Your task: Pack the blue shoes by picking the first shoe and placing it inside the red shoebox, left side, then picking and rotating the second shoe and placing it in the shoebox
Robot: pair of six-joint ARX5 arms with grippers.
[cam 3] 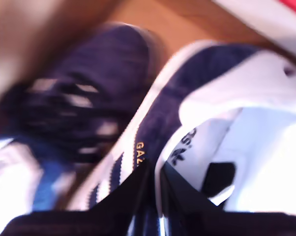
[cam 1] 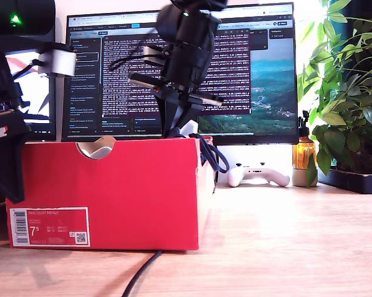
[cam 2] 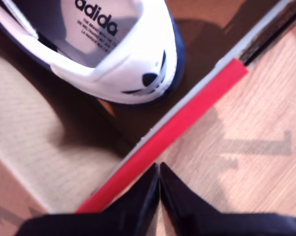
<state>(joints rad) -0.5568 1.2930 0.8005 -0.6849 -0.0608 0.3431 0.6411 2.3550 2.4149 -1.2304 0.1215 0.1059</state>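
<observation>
My first end effector (cam 2: 159,169), jaws together and empty, hangs over the red shoebox (cam 1: 112,185) wall, near one blue shoe's (cam 2: 123,49) heel inside. My second end effector (cam 3: 155,169) is clamped on the second shoe's (cam 3: 187,98) collar inside the box.

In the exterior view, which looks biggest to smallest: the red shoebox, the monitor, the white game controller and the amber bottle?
1. monitor, though it stands farther back
2. red shoebox, nearer the camera, so these two are unsure
3. white game controller
4. amber bottle, partly hidden by leaves
</observation>
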